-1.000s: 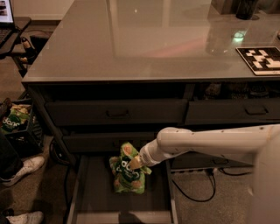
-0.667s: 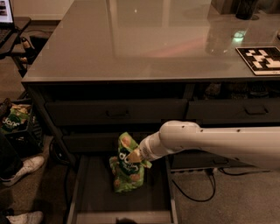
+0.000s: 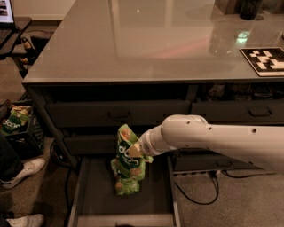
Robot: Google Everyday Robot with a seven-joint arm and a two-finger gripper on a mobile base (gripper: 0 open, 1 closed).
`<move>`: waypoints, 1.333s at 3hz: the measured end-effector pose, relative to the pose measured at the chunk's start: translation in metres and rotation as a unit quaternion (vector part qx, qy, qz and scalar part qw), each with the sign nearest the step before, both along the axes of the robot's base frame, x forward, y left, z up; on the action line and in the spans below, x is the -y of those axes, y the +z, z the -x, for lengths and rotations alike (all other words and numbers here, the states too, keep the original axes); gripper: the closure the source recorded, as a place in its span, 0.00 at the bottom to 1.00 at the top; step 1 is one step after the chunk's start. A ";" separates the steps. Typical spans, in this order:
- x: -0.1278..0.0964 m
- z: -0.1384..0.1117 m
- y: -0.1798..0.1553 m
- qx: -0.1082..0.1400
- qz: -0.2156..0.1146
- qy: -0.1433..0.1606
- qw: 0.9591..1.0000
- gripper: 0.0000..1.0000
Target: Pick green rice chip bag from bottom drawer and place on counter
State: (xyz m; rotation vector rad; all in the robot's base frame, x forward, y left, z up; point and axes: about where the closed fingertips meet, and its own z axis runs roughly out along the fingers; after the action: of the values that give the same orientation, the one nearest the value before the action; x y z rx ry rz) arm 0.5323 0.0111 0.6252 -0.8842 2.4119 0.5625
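Observation:
The green rice chip bag (image 3: 128, 162) hangs upright partly out of the open bottom drawer (image 3: 91, 204), its lower end clear of the drawer floor. My gripper (image 3: 134, 151) reaches in from the right on a white arm and is shut on the bag's right side about halfway up. The glossy grey counter (image 3: 146, 40) spreads above the drawer cabinet.
Closed handled drawer fronts (image 3: 120, 113) sit above the open drawer. A black-and-white tag (image 3: 265, 60) and a dark object (image 3: 250, 9) are on the counter at right. Another green bag (image 3: 13, 122) lies in a crate at left. A person's white shoes (image 3: 24, 170) and cables (image 3: 199, 190) are on the floor.
The arm has lifted the bag partly out of the drawer; the bag now hangs higher, in front of the lower drawer front.

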 end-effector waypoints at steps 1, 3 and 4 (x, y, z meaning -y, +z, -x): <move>-0.002 0.000 0.020 0.013 0.021 -0.001 1.000 1.00; -0.010 0.001 0.131 0.107 0.071 0.004 0.992 1.00; -0.014 -0.005 0.183 0.153 0.091 0.007 0.984 1.00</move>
State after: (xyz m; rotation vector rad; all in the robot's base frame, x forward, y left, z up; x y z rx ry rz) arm 0.5373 0.0255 0.8083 -0.9855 2.1987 0.1942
